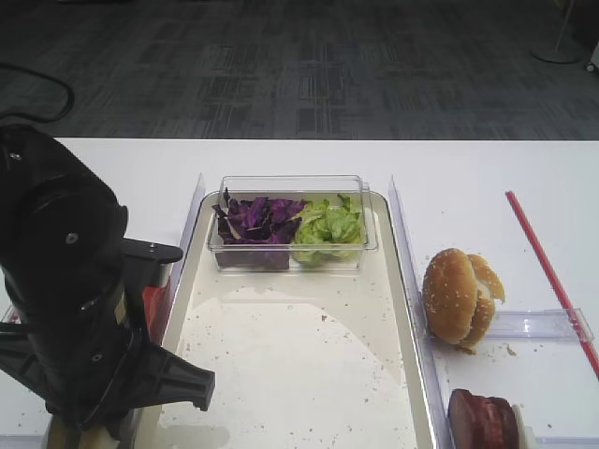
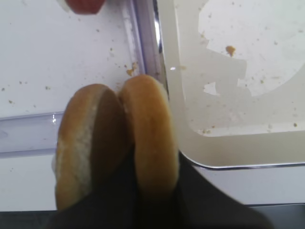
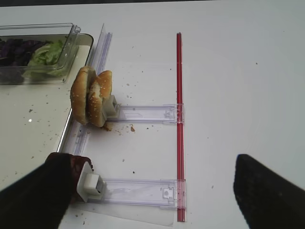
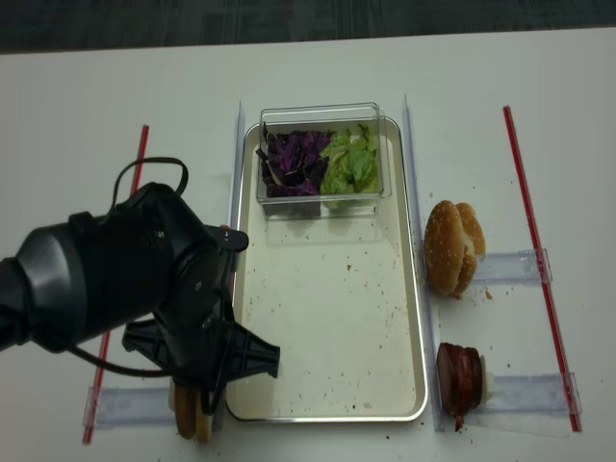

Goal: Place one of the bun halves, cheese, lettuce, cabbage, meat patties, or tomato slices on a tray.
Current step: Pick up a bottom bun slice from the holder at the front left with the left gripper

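Bun halves [image 2: 119, 143]: two tan-brown discs standing on edge side by side, just left of the tray's near left corner; the left wrist view cuts off their lower parts in dark shadow, and the cut faces are hard to make out.
Left gripper [image 2: 152, 200]: clenched on the right-hand bun half; only dark finger shapes show at the bottom of the left wrist view, on either side of that half.
Left arm [image 4: 125, 289]: its black bulk hides most of the bun halves from above; only their lower edges show.
Tray [image 4: 289, 404]: cream speckled floor with a silvery rim, scattered with crumbs; it holds the clear box at its far end.
Clear box [image 4: 322, 111]: purple cabbage [image 4: 294, 162] in its left half, green lettuce [image 4: 351, 164] in its right.
Sesame buns [image 4: 452, 245]: domed, on edge in a clear rack on the counter [image 4: 500, 77] just right of the tray.
Meat patties [image 4: 458, 377]: dark reddish-brown discs on edge in the nearer right rack; cut off at the bottom of the first high view.
Tomato slice [image 2: 83, 5]: a red edge only, cropped at the top of the left wrist view.
Right gripper [image 3: 157, 191]: dark, blurred fingers wide apart, released, away from the nearer rack with nothing between them.
Red strips [image 4: 534, 241]: one each side of the counter; the left one partly hidden by the arm.
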Robot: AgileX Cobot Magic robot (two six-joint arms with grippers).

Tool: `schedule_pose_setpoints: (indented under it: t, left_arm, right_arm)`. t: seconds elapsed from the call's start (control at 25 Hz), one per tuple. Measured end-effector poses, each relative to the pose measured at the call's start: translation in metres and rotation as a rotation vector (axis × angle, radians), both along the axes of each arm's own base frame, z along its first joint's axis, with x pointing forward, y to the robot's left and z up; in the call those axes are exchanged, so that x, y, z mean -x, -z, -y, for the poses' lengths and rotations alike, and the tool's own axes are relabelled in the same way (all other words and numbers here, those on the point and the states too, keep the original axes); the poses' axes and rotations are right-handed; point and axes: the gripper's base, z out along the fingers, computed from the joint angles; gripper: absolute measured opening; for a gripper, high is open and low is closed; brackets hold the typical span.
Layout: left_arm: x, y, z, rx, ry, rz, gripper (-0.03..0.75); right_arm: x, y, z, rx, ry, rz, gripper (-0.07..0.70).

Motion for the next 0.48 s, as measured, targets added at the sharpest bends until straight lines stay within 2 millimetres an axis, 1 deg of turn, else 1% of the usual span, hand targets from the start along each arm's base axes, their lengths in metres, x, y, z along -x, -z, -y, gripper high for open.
schedule_pose_setpoints:
  t: [0.28, 0.48]
  left_arm:
    - [0.000, -0.001, 0.000, 0.003, 0.000, 0.003, 0.043]
    - [0.004, -0.020, -0.005, 0.045, 0.006, 0.066, 0.043]
  right_arm:
    - [0.000, 0.000, 0.000, 0.000, 0.000, 0.000, 0.692]
    - [0.000, 0.000, 0.000, 0.000, 0.000, 0.000, 0.692]
